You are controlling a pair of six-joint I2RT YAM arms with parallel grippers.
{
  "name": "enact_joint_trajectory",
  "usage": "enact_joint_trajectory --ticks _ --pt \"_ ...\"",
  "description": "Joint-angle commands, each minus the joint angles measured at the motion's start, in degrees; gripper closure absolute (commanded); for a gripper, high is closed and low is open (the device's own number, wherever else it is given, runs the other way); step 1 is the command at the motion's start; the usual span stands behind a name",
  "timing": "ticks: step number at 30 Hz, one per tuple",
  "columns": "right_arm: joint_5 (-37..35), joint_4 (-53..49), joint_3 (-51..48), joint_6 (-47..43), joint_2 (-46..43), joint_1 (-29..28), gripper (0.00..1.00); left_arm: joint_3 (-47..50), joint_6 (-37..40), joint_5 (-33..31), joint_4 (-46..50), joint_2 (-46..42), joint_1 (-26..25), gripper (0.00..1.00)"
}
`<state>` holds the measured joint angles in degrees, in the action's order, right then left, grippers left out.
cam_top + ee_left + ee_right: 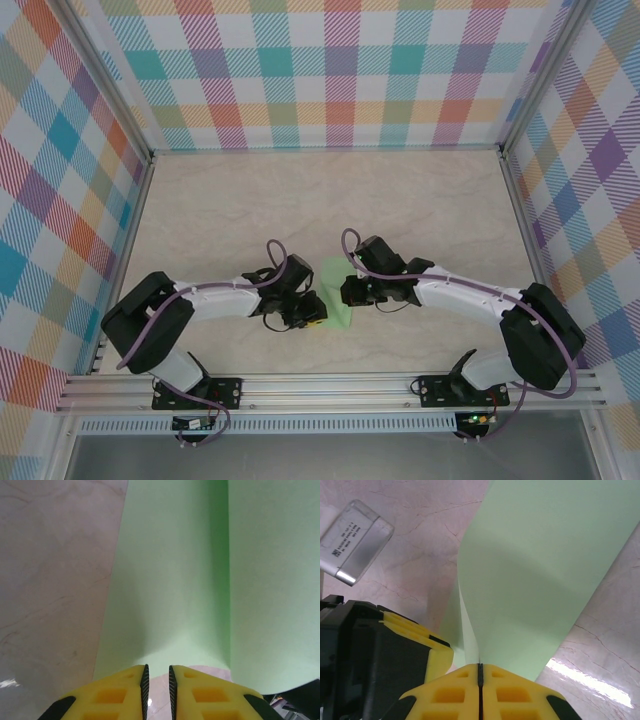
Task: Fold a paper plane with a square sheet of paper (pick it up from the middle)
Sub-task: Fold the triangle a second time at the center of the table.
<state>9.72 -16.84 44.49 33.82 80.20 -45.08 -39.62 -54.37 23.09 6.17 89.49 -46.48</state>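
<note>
On the near part of the surface [300, 200], midway across, holds the square sheet of paper [336, 288] raised and bowed (pale green, 1 soft bend along it). Pinches 1 edge in the right claw [480, 666], pressed flat together on it. Has the left claw [157, 668] narrowly parted at the opposite curled edge, bare surface visible through the gap.

Hides sides of the square sheet of paper [336, 282] under left pincer [316, 320] and right pincer [345, 292]; crops it in wrist views.
</note>
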Motion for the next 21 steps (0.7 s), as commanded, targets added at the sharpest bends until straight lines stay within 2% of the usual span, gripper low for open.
enact_joint_trajectory --ticks 1,7,17,21 --pt "0.3 0.3 -0.9 0.6 0.2 0.2 0.92 -2.3 1.1 -1.3 1.5 1.2 -0.9 0.81" --pt "0.2 0.4 0.2 0.9 2.3 0.1 0.92 -4.4 3.7 -10.9 12.8 2.5 -0.6 0.84" --pt "5.4 5.8 2.7 1.8 6.3 0.2 0.91 -5.6 5.2 -18.7 19.4 -0.4 1.2 0.85" --pt "6.0 5.8 4.2 1.8 8.4 0.2 0.91 -6.1 5.6 -18.3 18.8 -0.5 1.7 0.85"
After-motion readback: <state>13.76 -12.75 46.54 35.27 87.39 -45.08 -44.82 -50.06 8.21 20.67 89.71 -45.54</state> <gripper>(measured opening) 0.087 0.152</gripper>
